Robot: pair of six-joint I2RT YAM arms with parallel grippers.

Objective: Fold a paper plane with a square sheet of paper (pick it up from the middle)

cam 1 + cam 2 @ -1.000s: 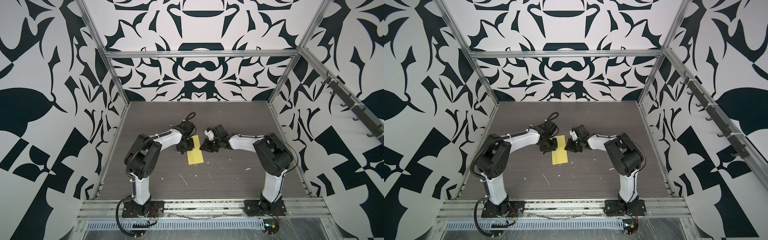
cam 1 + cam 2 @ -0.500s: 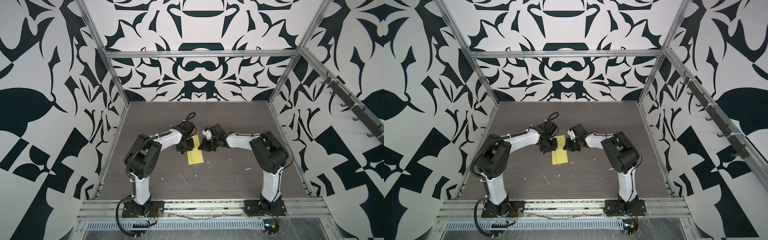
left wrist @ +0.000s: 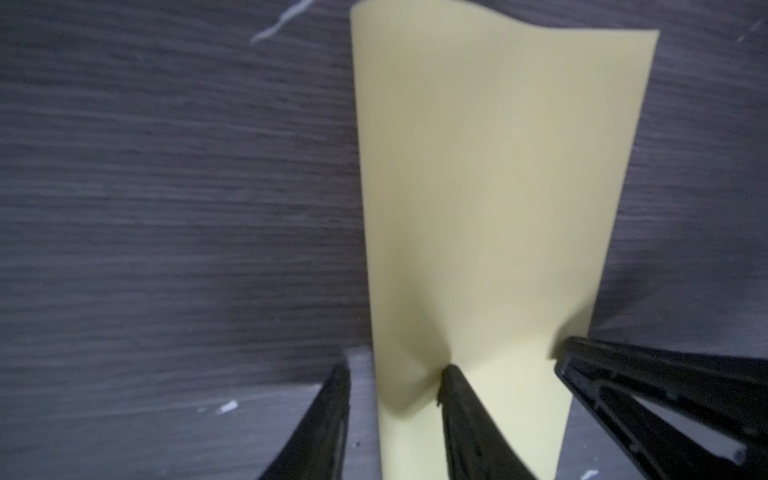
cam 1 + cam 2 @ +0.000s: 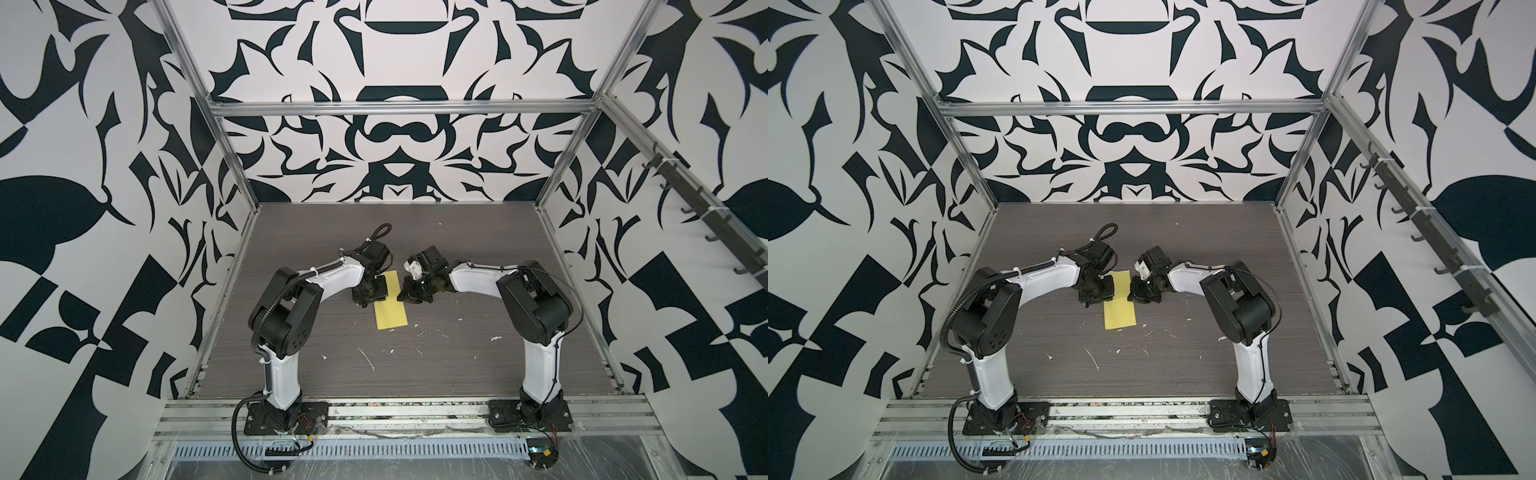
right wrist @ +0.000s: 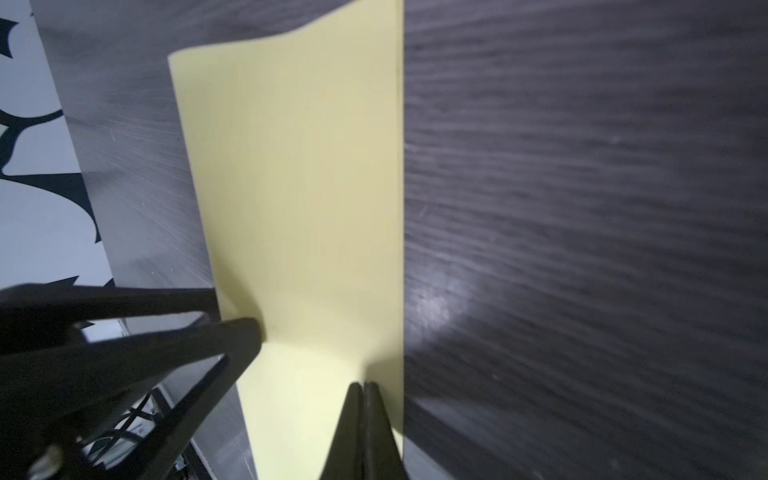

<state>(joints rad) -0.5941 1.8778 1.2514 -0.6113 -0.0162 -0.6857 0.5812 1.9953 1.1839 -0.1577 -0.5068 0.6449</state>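
1. Square sheet of paper (image 4: 391, 307) lies mid-surface (image 4: 457, 374), long axis front to back.
2. Left hand (image 4: 374, 296) at its left edge, rear half.
3. Right hand (image 4: 406, 295) opposite, on right edge.
4. Flecks (image 4: 368, 360) in front of sheet.

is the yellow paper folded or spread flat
Folded: the square sheet of paper shows as a narrow rectangle in both top views, not a square.

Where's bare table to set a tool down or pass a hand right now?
Freest: the back strip of the table along the rear wall; also the front-centre patch between the left arm and right arm, bare but for white flecks. Crowded: mid-table, where the left end effector and right end effector are at the yellow paper.
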